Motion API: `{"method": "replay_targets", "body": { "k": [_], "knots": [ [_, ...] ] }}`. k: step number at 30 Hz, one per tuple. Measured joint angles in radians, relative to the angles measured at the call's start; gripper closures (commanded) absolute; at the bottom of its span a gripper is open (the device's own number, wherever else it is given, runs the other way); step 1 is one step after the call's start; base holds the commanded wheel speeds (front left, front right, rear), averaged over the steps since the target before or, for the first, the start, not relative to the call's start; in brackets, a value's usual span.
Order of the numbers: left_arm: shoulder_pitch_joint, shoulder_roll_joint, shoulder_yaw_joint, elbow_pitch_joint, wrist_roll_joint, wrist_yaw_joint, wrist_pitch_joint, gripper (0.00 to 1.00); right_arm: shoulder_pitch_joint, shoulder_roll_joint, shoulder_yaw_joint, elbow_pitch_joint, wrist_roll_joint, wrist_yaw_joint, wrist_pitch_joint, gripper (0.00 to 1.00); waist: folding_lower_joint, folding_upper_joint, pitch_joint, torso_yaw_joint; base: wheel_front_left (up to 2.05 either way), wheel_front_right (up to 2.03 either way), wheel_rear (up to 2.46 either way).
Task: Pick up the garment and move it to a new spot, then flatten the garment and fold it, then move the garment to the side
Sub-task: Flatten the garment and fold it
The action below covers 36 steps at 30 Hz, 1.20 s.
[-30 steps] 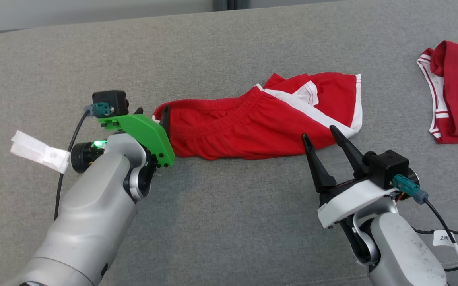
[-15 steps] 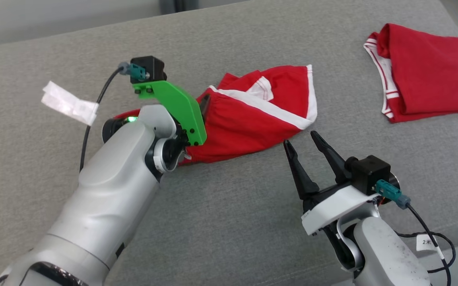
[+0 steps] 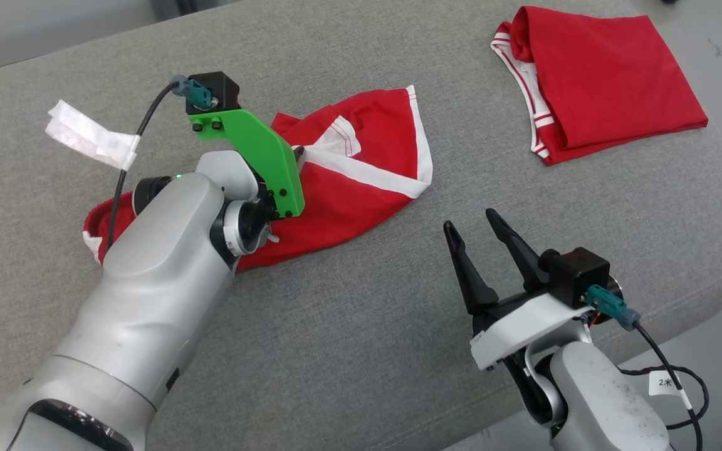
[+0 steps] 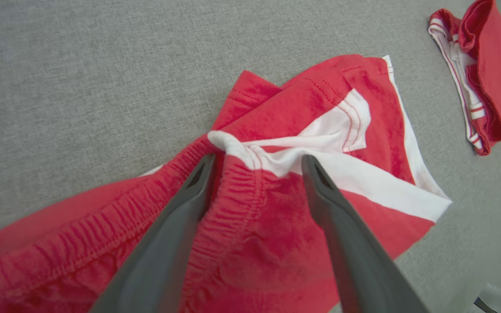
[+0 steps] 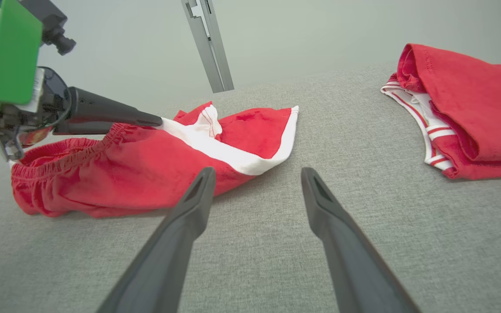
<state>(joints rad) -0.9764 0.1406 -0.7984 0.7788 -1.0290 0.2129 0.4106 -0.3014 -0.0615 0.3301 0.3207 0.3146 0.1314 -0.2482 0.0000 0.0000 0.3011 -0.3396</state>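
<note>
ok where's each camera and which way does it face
head view: up high, looking down at the grey cushion; left arm and right gripper show.
left wrist view: on the left arm, looking down its open left gripper onto the red shorts.
right wrist view: low on the right arm, looking across the cushion between its open fingers.
Shared: all three show the shorts and the folded red garment.

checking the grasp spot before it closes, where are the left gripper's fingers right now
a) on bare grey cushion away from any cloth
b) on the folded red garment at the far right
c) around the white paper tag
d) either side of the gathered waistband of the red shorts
d: in the left wrist view the left gripper is open, one finger on each side of the elastic waistband of the red shorts.
</note>
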Motion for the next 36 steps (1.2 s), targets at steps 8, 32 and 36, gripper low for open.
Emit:
{"method": "replay_targets", "body": {
  "k": [8,32,36],
  "knots": [
    [0.042,-0.005,0.017,-0.106,0.001,-0.055,-0.133,1.0,-0.001,-0.013,-0.027,-0.002,-0.011,0.0,-0.005,0.0,0.0,0.0,-0.008,0.05,0.0,0.0,0.0],
    [0.555,0.269,0.028,-0.606,0.094,0.038,-0.462,1.0,0.059,-0.055,-0.123,-0.115,-0.055,0.0,0.086,0.0,0.0,0.0,-0.066,0.369,0.0,0.0,0.0],
    [0.571,0.254,0.037,-0.574,0.093,0.033,-0.501,0.0,0.066,-0.055,-0.12,-0.124,-0.055,0.0,0.097,0.0,0.0,0.0,-0.09,0.384,0.0,0.0,0.0]
  ]
}}
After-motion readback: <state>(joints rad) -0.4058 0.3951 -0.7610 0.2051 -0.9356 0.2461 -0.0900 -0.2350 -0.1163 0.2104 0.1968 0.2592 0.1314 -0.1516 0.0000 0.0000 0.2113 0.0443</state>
